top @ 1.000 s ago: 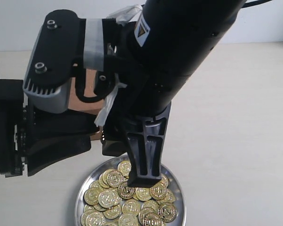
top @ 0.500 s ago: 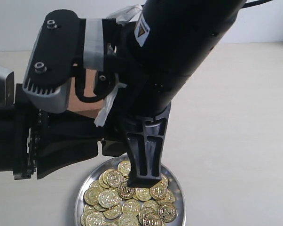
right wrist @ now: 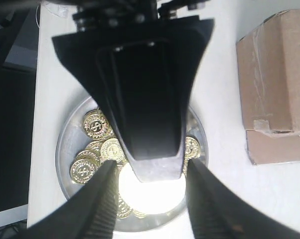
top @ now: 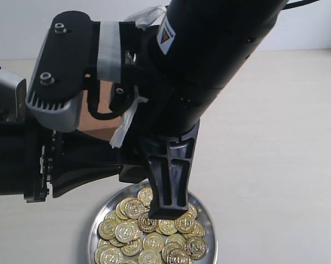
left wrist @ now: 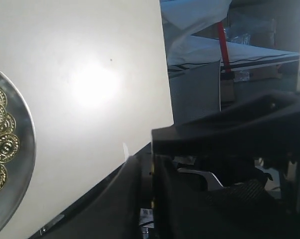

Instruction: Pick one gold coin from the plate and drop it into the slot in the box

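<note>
The silver plate [top: 205, 224] holds several gold coins [top: 149, 237] near the table's front edge. My right gripper [top: 168, 212] hangs straight over the coins. In the right wrist view its fingers [right wrist: 102, 204] stand open on either side of the plate [right wrist: 64, 149], with a gold coin held between them. My left gripper [top: 119, 162] lies level above the plate's left side, and its tip [right wrist: 154, 167] reaches in over the coins. The left wrist view shows its jaws still closing [left wrist: 149, 164], empty. The cardboard box [right wrist: 274, 74] stands beyond the plate, mostly hidden in the exterior view [top: 97, 113]. Its slot is out of view.
The right arm [top: 209, 66] fills the middle of the exterior view and hides the box top. The table edge [right wrist: 36, 124] runs close to the plate's near side. Pale bare tabletop [top: 275, 165] lies to the right of the plate.
My left arm has slid to the right, bringing its gripper further in above the plate. The right arm and the coins have not moved.
</note>
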Controlling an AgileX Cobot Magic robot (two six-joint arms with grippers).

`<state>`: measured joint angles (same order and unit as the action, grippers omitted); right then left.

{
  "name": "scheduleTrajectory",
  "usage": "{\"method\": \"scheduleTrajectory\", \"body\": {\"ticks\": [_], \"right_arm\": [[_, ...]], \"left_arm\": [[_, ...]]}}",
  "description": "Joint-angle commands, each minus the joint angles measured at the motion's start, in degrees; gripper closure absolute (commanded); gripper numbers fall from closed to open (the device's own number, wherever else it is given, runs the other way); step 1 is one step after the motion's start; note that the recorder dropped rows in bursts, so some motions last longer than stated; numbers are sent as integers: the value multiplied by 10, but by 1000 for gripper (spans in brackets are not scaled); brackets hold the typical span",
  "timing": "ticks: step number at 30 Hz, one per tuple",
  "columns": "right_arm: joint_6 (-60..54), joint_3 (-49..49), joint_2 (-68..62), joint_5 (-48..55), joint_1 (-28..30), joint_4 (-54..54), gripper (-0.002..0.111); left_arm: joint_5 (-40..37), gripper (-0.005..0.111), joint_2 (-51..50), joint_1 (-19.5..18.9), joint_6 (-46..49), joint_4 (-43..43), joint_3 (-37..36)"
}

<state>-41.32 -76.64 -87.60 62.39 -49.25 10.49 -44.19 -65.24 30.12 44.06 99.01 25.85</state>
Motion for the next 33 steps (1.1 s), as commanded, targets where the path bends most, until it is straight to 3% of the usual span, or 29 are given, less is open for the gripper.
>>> {"method": "scheduleTrajectory", "body": {"ticks": [1,9,12,25,33], "right_arm": [[1,-4,5,-1,-1,1,81],[1,-4,5,-1,-1,2,81],[1,-4,5,-1,-1,7,81],[1,-4,5,-1,-1,11,81],[27,-4,5,-4,-1,-15,55]], "left_arm": [[-9,96,-2,1,7,7,3],[-19,97,-2,1,34,9,3],[-22,107,-2,1,38,9,3],[-30,107,-2,1,54,9,3],[2,107,-2,1,67,9,3]]}}
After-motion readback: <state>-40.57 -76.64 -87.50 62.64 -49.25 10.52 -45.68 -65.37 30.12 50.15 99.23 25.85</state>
